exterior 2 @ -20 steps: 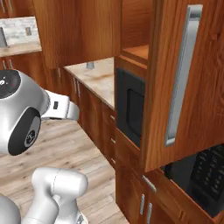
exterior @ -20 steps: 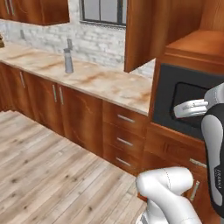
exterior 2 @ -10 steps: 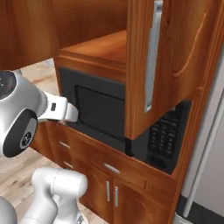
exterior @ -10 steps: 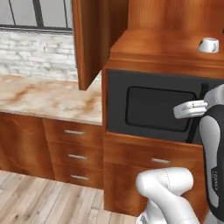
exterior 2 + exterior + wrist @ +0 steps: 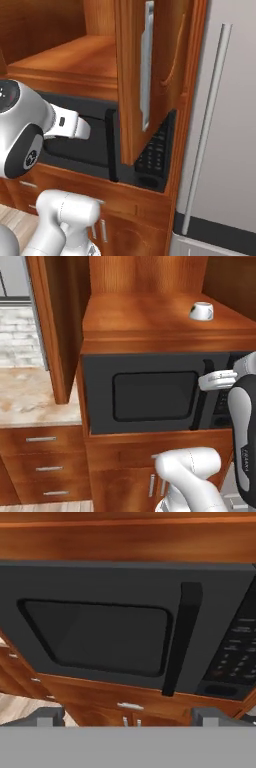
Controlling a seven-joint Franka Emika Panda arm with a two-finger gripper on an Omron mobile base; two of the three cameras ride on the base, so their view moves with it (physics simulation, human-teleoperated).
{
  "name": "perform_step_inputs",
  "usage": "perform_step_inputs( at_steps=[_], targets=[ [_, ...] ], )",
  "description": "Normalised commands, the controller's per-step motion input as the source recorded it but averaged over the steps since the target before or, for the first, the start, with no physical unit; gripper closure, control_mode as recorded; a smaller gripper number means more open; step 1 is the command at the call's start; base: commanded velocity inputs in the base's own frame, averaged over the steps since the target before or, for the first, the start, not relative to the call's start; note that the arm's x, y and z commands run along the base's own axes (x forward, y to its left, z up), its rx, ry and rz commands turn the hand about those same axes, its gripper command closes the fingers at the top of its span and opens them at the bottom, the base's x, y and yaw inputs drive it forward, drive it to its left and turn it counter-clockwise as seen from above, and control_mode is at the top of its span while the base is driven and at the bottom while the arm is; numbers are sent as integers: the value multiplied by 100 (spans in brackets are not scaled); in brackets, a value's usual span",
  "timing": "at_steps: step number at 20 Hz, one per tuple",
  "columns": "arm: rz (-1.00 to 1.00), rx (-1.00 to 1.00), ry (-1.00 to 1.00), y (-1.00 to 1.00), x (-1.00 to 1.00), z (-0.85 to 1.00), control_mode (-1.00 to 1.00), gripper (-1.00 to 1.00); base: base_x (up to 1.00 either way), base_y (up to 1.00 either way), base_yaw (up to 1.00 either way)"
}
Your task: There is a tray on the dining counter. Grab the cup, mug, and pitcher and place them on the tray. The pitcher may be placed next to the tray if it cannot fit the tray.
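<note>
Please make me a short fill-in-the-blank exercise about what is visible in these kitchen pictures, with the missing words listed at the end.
1. The mug stands on the wooden shelf directly above the ____.
2. The colour of the mug is ____.
3. The door of the microwave is ____.
4. The gripper's fingers stand wide ____, holding nothing.

Missing words: microwave; white; closed; open
</note>
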Motion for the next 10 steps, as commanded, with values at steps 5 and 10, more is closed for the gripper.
perform_step_inputs(
  at_steps=[5, 10],
  targets=[
    [0, 0, 0, 0, 0, 0, 100, -100, 0, 34, -33],
    [0, 0, 0, 0, 0, 0, 100, -100, -3, 9, -20]
  ],
)
